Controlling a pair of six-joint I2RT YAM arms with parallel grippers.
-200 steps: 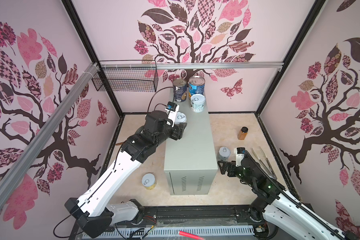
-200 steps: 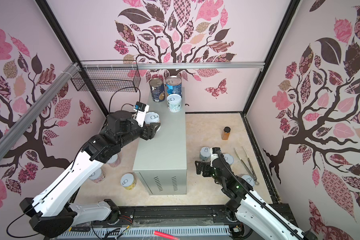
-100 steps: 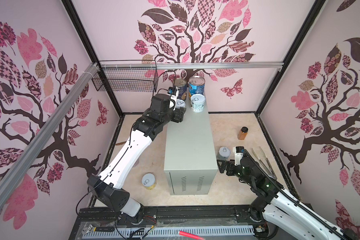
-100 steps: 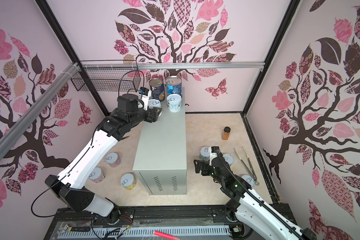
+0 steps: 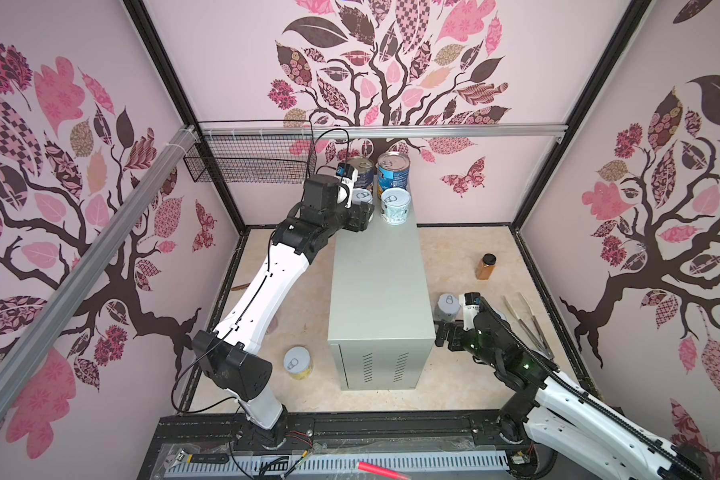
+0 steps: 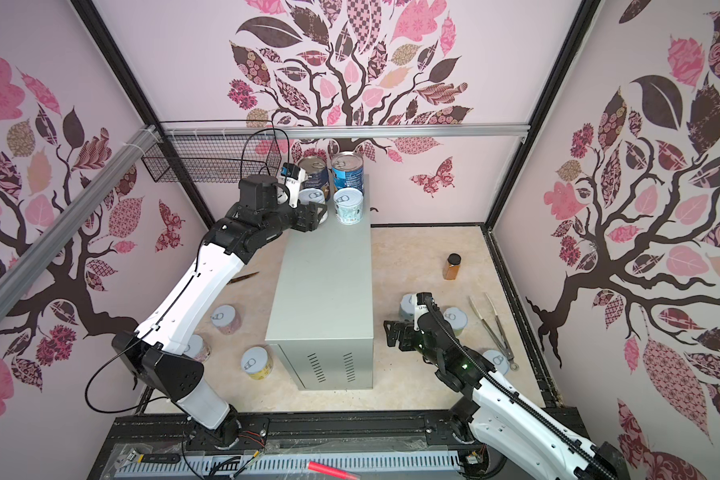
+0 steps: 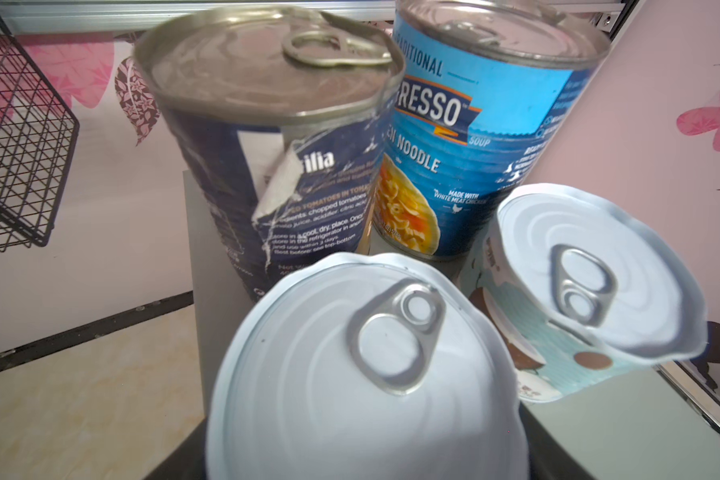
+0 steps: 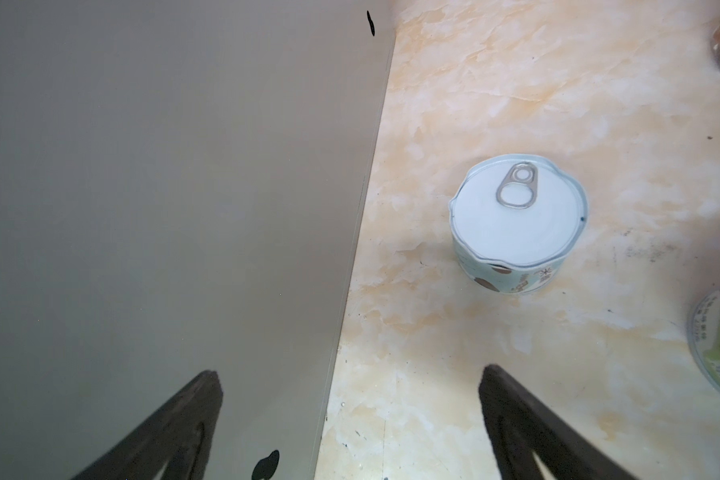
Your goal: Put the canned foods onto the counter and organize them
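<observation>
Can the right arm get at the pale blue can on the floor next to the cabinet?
Probably yes: the right gripper is open and empty, the can stands upright just ahead with bare floor between.

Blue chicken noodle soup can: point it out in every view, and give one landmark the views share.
In a top view: blue soup can stands at the counter's far end, beside the dark-labelled can.
In a top view: same far end, behind the teal short can.
Left wrist: beyond the held short can, beside the dark-labelled can.
Right wrist: not in it.
Shared landmark: the grey counter, seen in all four.
</observation>
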